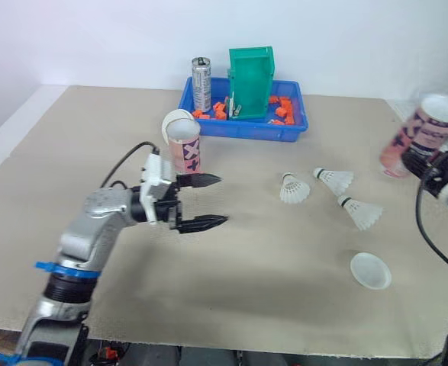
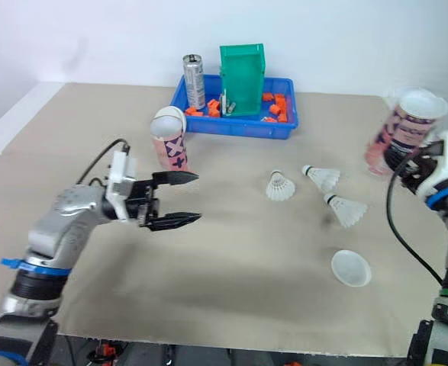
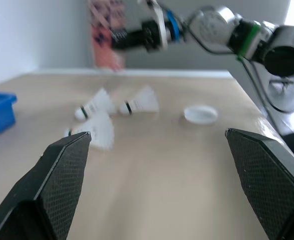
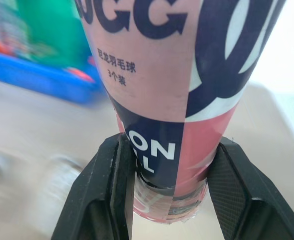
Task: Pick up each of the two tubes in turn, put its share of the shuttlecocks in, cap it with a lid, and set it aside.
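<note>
Three shuttlecocks [image 1: 334,180] between tray [image 1: 243,131] and lid [image 1: 370,271]

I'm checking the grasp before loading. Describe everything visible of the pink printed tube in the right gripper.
The pink cardboard-looking tube bears dark blue and white lettering and a white top rim. It tilts, top toward the robot's right, seemingly lifted over the right side of the table. The right gripper clamps its lower end, one black finger on each side.

Stereo overlooks table [image 1: 246,267]; right wrist hugs tube [image 4: 162,100].
</note>
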